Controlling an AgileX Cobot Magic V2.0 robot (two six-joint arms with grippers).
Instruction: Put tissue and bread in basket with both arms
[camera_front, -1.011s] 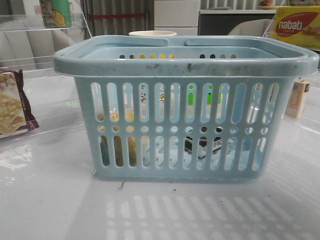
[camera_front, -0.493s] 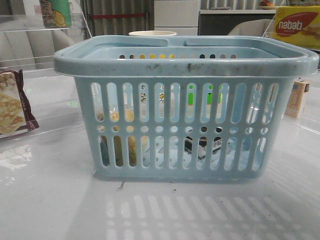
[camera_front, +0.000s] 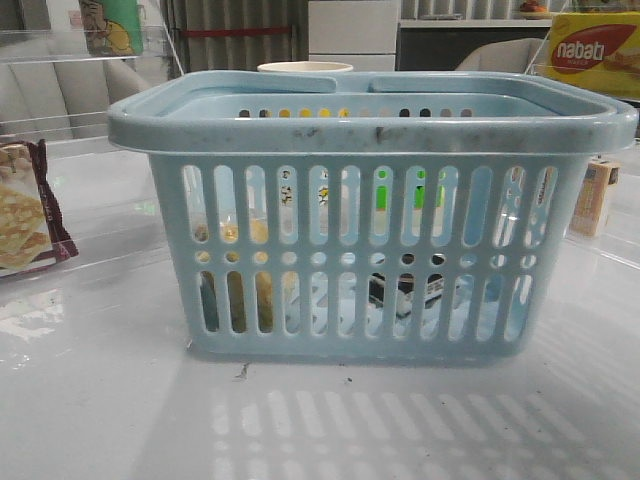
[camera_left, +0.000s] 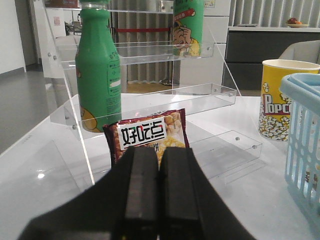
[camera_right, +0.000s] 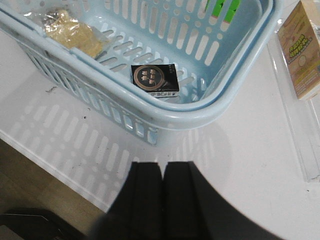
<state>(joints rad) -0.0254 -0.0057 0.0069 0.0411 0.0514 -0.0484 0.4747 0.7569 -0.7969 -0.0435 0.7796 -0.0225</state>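
Note:
The light-blue basket (camera_front: 360, 125) stands in the middle of the table; it also shows in the right wrist view (camera_right: 200, 117) and at the edge of the left wrist view (camera_left: 302, 140). The black tissue packet (camera_right: 154, 80) lies on the basket's floor, seen dimly through the slots in the front view (camera_front: 405, 292). The bagged bread (camera_right: 70, 32) lies in the basket's other end; it shows through the slots (camera_front: 250, 290). My left gripper (camera_left: 159, 157) is shut and empty, away from the basket. My right gripper (camera_right: 162, 170) is shut and empty, outside the basket's rim.
A maroon-edged cracker packet (camera_left: 147, 135) leans on a clear acrylic shelf (camera_left: 150, 55) holding a green bottle (camera_left: 97, 70). A yellow popcorn cup (camera_left: 280, 97) stands beside the basket. A tan carton (camera_right: 300, 50) stands on the right; the table's front edge (camera_right: 55, 165) is near.

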